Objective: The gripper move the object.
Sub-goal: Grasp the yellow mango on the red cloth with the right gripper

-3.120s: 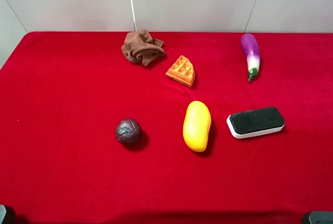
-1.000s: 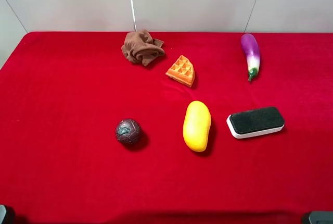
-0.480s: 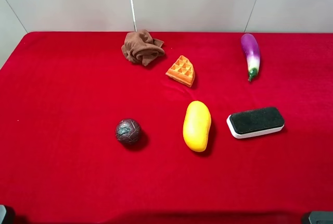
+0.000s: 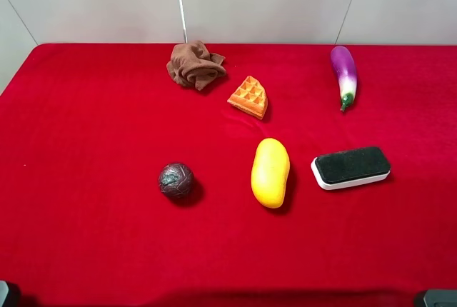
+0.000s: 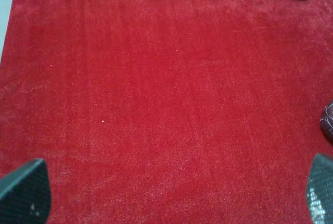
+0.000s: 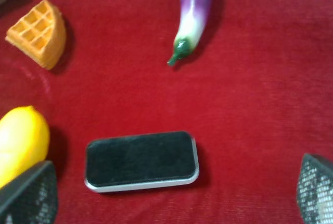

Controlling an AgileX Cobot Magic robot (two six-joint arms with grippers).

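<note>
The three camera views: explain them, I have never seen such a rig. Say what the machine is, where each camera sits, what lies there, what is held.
This is a two-armed robot. The high view looks down on the table from a camera off the arms. The other two come from cameras on each wrist, looking past that arm's tool. On the red cloth lie a yellow mango, a black eraser, a purple eggplant, a waffle wedge, a brown rag and a dark ball. The left tool and right tool are both open; nothing is held.
</note>
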